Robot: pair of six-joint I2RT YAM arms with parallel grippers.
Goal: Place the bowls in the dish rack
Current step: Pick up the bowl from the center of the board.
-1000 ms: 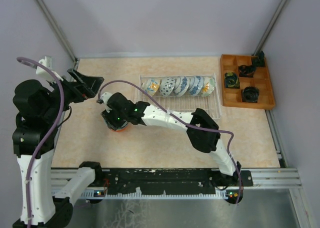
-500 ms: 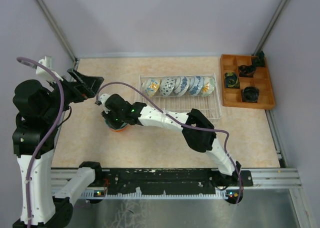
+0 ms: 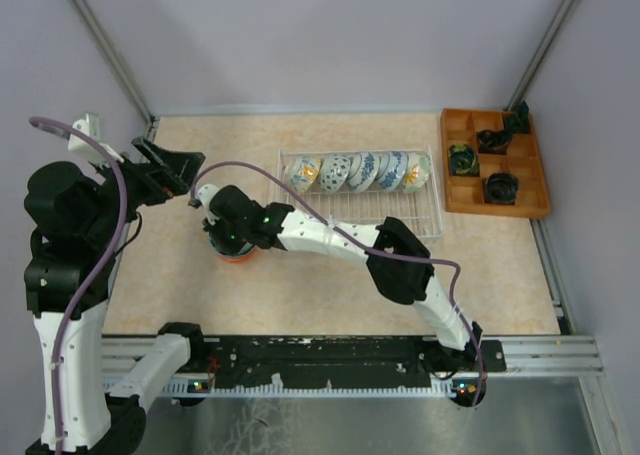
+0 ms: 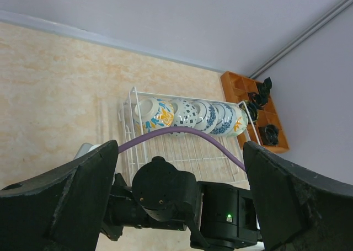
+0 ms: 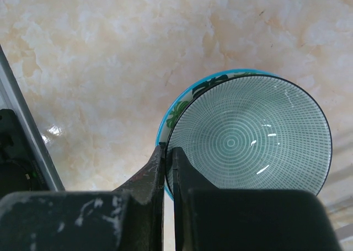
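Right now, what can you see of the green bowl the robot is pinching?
The green bowl is round and shiny like glazed ceramic, with fine pale green rings and tiny lines inside and a thin dark rim. It sits upright and empty, nested in a second bowl with a blue rim and green leaves, on the marbled beige table. The right gripper is shut on its rim at one side.

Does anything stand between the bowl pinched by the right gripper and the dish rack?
Nothing visible does. The right gripper is shut on the rim of the green-patterned bowl; only bare table separates it from the dish rack, whose loaded bowls line the far side.
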